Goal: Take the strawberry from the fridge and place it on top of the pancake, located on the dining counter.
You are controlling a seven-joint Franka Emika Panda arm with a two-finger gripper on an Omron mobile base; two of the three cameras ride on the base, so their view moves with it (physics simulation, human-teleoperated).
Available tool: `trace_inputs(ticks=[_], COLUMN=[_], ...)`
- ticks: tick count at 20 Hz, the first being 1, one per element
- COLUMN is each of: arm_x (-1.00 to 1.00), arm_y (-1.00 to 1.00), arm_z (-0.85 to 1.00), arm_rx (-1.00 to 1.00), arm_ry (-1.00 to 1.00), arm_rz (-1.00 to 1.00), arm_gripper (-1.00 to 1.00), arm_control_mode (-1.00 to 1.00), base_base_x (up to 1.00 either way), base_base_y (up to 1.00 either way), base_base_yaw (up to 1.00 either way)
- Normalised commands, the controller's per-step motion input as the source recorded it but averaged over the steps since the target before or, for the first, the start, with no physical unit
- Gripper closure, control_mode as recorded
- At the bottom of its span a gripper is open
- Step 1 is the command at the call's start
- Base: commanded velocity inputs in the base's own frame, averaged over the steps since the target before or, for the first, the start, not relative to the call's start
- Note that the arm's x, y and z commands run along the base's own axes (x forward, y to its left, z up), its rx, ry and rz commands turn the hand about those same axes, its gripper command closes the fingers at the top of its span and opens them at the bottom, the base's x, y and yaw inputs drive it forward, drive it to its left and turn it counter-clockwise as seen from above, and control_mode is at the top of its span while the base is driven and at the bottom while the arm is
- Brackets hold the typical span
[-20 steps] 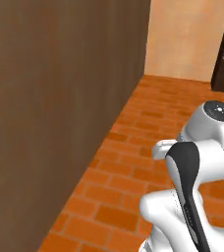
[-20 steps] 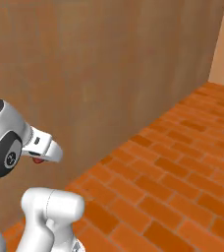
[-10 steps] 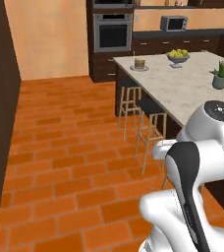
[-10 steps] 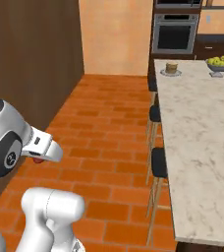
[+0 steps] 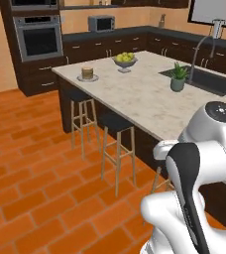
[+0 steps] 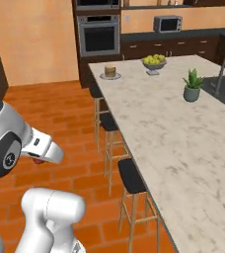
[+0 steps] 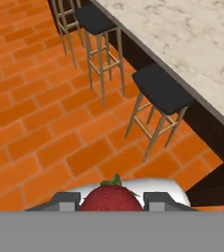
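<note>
The strawberry (image 7: 111,198) sits between the two dark finger tips of the gripper (image 7: 112,201) at the bottom of the hand view, its green leaf cap uppermost, with the fingers closed against its sides. In the right base view a small spot of red (image 6: 37,160) shows under the white hand at the left edge, above the brick floor (image 6: 60,123).

Below the held berry, the hand view looks down on orange bricks and on two black-seated wooden bar stools (image 7: 160,91) standing against the dark base of the dining counter (image 7: 192,34), whose pale marble top fills the upper right.

The pancake (image 5: 87,73) is a short golden stack on a round grey plate (image 5: 87,78) at the far left corner of the counter top, well apart from the arm; the right base view shows it (image 6: 110,71) near the counter's far end. Just beside it, further along the counter, stands a grey bowl of yellow-green fruits (image 5: 124,59). A small potted plant (image 5: 177,78) stands by the edge of the dark sink (image 5: 209,80), with a tall curved tap (image 5: 204,37) behind it.

Behind the counter run dark wood cabinets with black tops, a built-in oven (image 5: 37,38) and a microwave (image 5: 101,23).
</note>
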Motion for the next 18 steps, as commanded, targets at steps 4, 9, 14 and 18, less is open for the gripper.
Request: trace_inputs(ticks=[4,9,14,18], arm_x=[0.00,0.00,0.00,0.00], arm_y=[0.00,0.00,0.00,0.00], arm_z=[0.00,0.00,0.00,0.00], arm_rx=[0.00,0.00,0.00,0.00], arm_ry=[0.00,0.00,0.00,0.00], arm_rz=[0.00,0.00,0.00,0.00], arm_gripper=[1.00,1.00,1.00,1.00], arm_control_mode=[1.00,1.00,1.00,1.00], base_base_x=[1.00,0.97,0.85,0.72], base_base_y=[0.91,0.87,1.00,1.00], base_base_yaw=[-0.50,-0.51,-0.49,-0.48])
